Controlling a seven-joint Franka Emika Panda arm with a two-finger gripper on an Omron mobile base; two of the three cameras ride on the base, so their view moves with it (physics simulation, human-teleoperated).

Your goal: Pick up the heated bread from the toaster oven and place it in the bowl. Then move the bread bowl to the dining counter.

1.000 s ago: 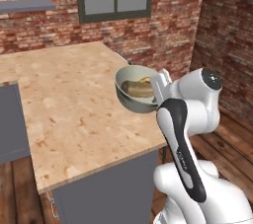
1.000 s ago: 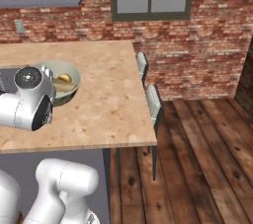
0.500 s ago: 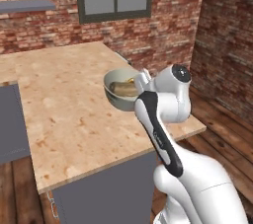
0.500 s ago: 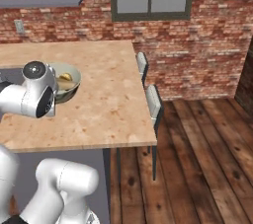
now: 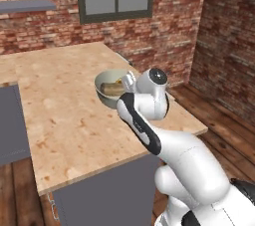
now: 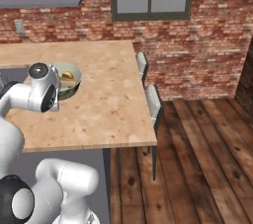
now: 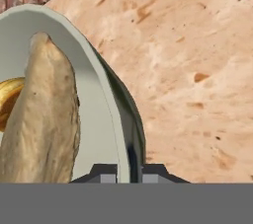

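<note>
counter space is taking up most of the scene: the dining counter (image 5: 69,120), a broad wood-grain top with reddish blotches on a plain grey base, is lying under the arm, with brick walls and a window behind it and two chairs (image 6: 148,90) tucked along its right side. the bowl (image 5: 110,86) is hanging over or just on this top, near the middle of its width; whether its base is touching the wood is hard to tell from these angles. the long pale loaf (image 7: 42,119) is leaning inside the bowl, filling much of it, and the heated bread (image 6: 68,75) is sitting as a small golden lump beside it, tucked against the inner wall. the gripper (image 7: 129,171) is clamping the bowl's rim, one fingertip inside the wall and one outside, with the rim running between them. pinching the rim rather than the body is likely the only hold a narrow two-finger hand can get on so wide a vessel. by my judgement the bread is already in the bowl and the carry is near its end, with setting down and letting go remaining.
</note>
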